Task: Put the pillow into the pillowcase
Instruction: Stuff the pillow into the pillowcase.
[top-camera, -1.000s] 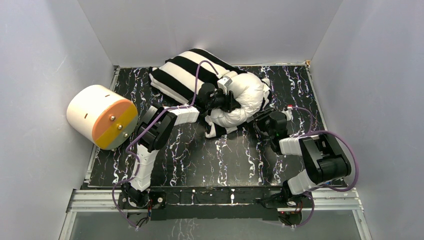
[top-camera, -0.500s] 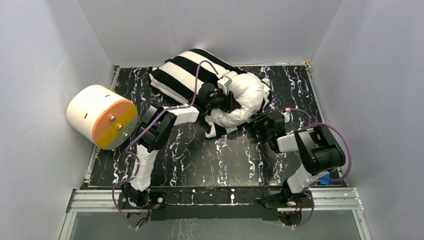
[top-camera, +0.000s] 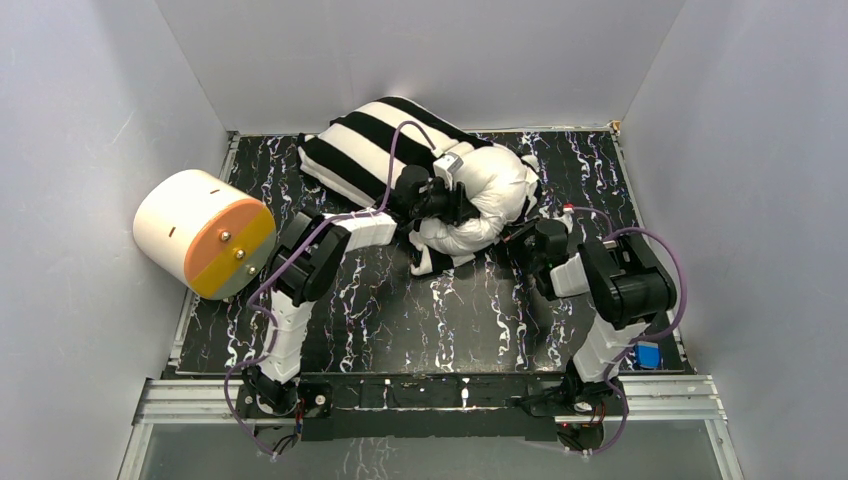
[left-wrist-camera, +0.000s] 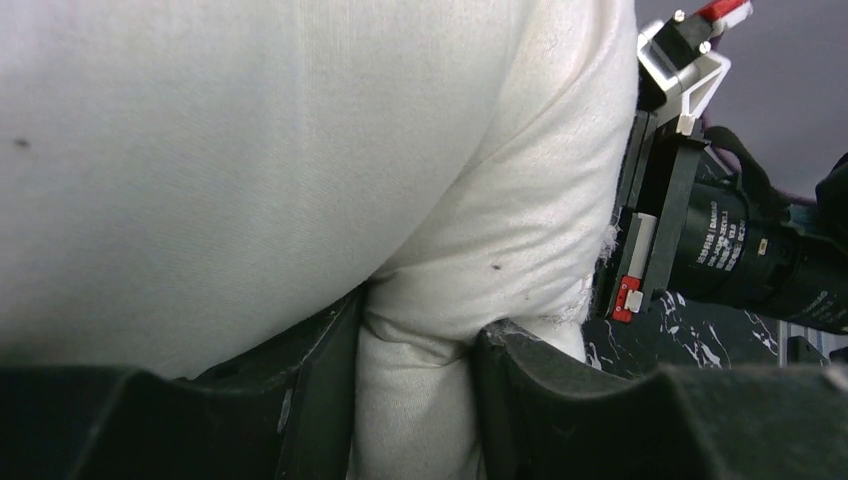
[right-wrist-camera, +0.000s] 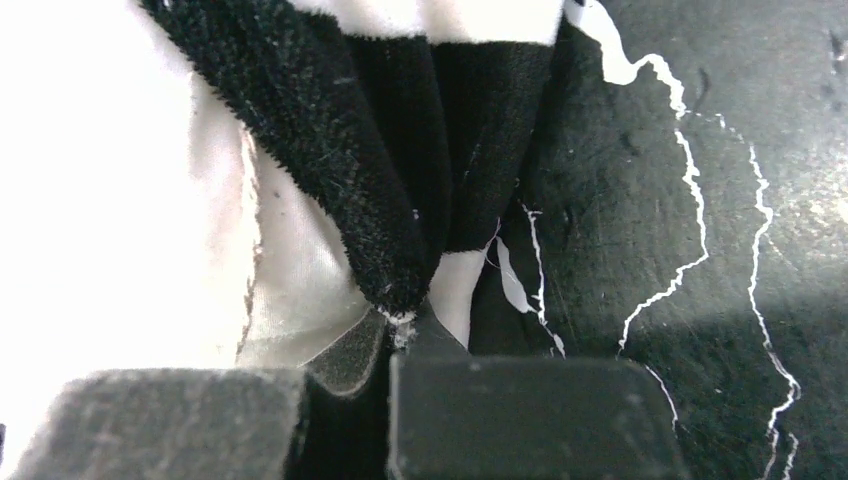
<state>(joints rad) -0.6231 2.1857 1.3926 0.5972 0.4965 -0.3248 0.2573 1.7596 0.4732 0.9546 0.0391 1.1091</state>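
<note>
Stuffing step: the left end effector (left-wrist-camera: 415, 400) grips the pillow (left-wrist-camera: 250, 150), and the right end effector (right-wrist-camera: 400, 340) pinches the pillowcase (right-wrist-camera: 400, 230) edge. Next, I think, this edge must be pulled over.

Passage around the pillow (top-camera: 490, 195)
Bare marbled tabletop (top-camera: 440, 320) is found in front; the far left is blocked by a cream cylinder (top-camera: 200, 232), the rear by the back wall (top-camera: 420, 60).

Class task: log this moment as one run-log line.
left gripper: shut on pillow | right gripper: shut on pillowcase edge | pillow: partly inside
</note>
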